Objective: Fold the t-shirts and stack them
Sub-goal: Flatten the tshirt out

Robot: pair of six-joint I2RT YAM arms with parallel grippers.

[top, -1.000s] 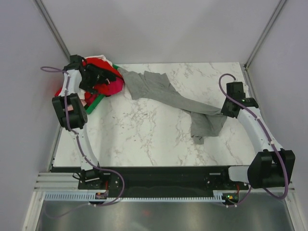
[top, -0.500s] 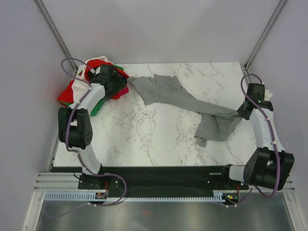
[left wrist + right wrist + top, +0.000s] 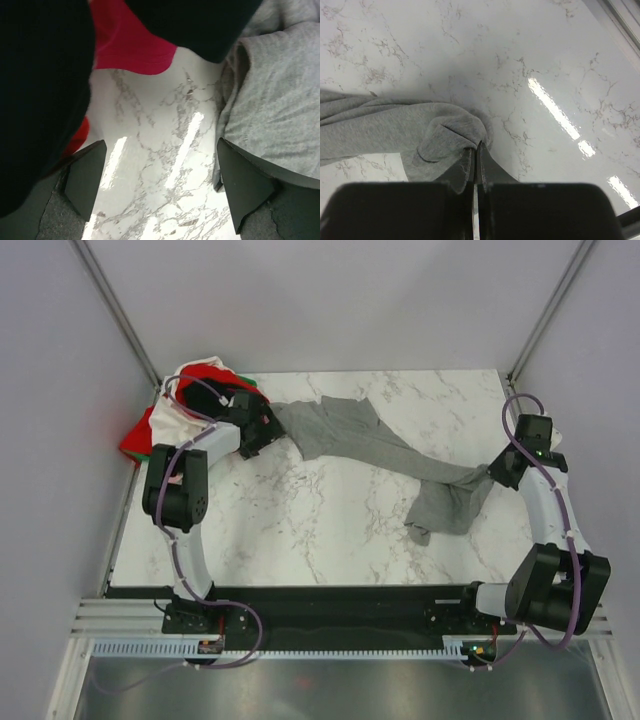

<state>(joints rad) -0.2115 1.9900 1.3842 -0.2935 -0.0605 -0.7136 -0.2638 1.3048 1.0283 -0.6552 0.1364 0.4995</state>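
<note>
Swinging off the coloured pile (image 3: 200,375), the left gripper (image 3: 262,430) had reached the grey t-shirt (image 3: 350,440) at its far-left end since the earlier frames. Its fingers were spread over the bare marble table (image 3: 330,530), with grey cloth just beside one finger, possibly touching; the wrist view was too close to tell. The right gripper (image 3: 475,155) was pressed together on a bunched fold at the shirt's other end. The shirt lay stretched but twisted across the table. Nothing looked folded or stacked, so nearly all the work remained.
</note>
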